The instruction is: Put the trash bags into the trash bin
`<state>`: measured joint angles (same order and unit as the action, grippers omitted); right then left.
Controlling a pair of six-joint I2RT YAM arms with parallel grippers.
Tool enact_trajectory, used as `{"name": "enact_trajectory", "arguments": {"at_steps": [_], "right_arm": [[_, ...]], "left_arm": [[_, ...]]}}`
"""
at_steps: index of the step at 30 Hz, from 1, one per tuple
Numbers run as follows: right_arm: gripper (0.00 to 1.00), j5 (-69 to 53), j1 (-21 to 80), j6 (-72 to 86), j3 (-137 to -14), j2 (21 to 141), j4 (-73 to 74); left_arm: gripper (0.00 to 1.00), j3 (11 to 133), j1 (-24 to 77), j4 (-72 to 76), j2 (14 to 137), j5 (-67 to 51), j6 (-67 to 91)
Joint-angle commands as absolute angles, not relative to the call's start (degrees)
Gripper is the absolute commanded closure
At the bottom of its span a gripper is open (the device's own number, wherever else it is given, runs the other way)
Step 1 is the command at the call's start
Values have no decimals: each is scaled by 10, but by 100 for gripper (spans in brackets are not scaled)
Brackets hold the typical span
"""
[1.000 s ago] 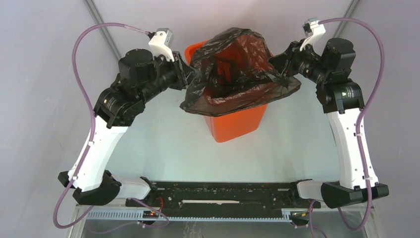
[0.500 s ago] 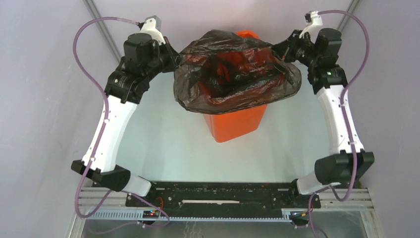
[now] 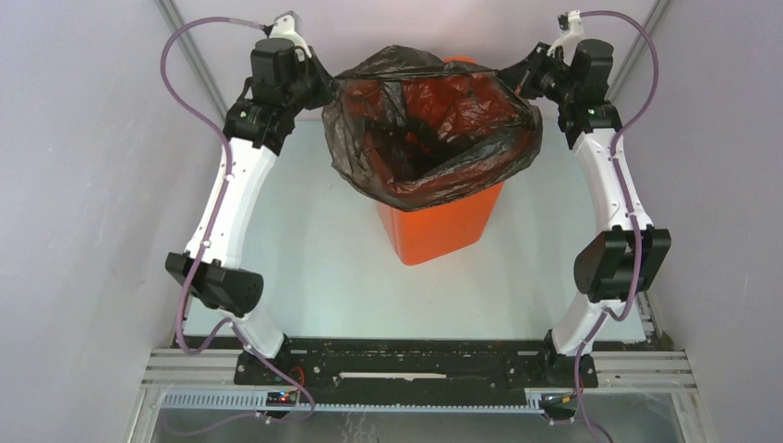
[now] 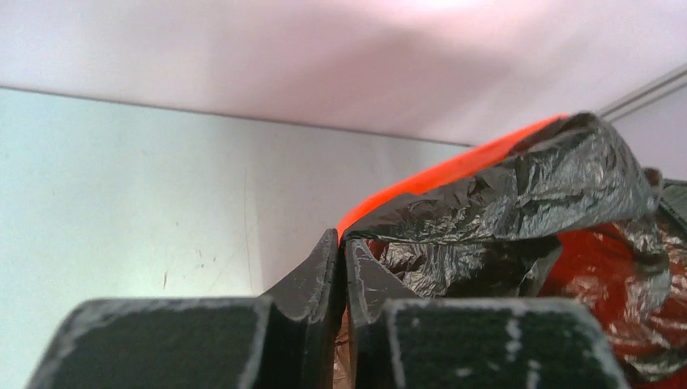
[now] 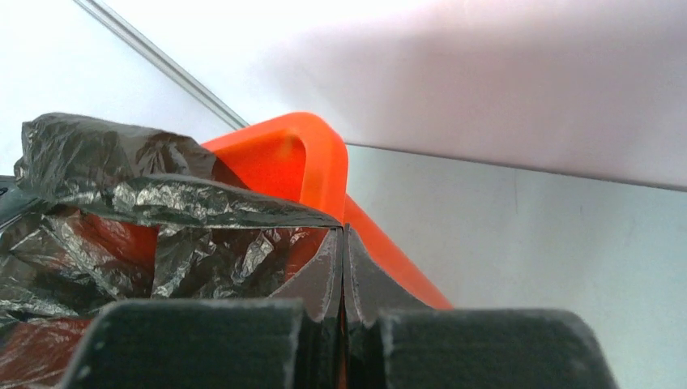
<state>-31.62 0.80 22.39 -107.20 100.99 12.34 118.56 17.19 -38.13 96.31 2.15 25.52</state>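
The black crinkly trash bag [image 3: 434, 138] hangs open-mouthed over the top of the orange trash bin [image 3: 443, 226], and the bin's orange shows through the thin film. My left gripper [image 3: 330, 85] is shut on the bag's left edge, and my right gripper [image 3: 511, 76] is shut on its right edge. Between them the far hem is pulled taut. In the left wrist view the left gripper [image 4: 340, 243] pinches the bag [image 4: 502, 203] beside the bin rim [image 4: 421, 182]. The right wrist view shows the right gripper [image 5: 342, 239] nipping the bag [image 5: 146, 194] at the bin's corner [image 5: 316, 158].
The bin stands at the far middle of the pale table [image 3: 314, 268], close to the back wall. Grey walls close in on both sides. A black mounting rail [image 3: 415, 365] runs along the near edge between the arm bases.
Both arms have stretched forward and come down, and both grippers have closed on the bag. The bag has been carried back and spread wider over the bin mouth.
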Motion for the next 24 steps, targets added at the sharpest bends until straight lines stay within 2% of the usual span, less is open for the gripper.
{"name": "enact_trajectory", "arguments": {"at_steps": [1, 7, 10, 12, 17, 24], "right_arm": [[100, -339, 4, 282, -1122, 1048, 65], [100, -347, 4, 325, -1221, 1122, 94], [91, -345, 4, 334, -1260, 1153, 120], [90, -345, 4, 340, -1273, 1170, 138], [95, -342, -16, 354, -1263, 1180, 161], [96, -352, -19, 352, -1232, 1180, 197]], "left_arm": [[87, 1248, 154, -325, 989, 11, 262], [80, 1270, 129, -280, 1034, -3, 311], [79, 1280, 123, -268, 1059, -27, 338], [79, 1287, 119, -263, 1078, -45, 357], [92, 1288, 106, -275, 1114, -73, 421], [94, 1281, 86, -307, 1154, -127, 488]]}}
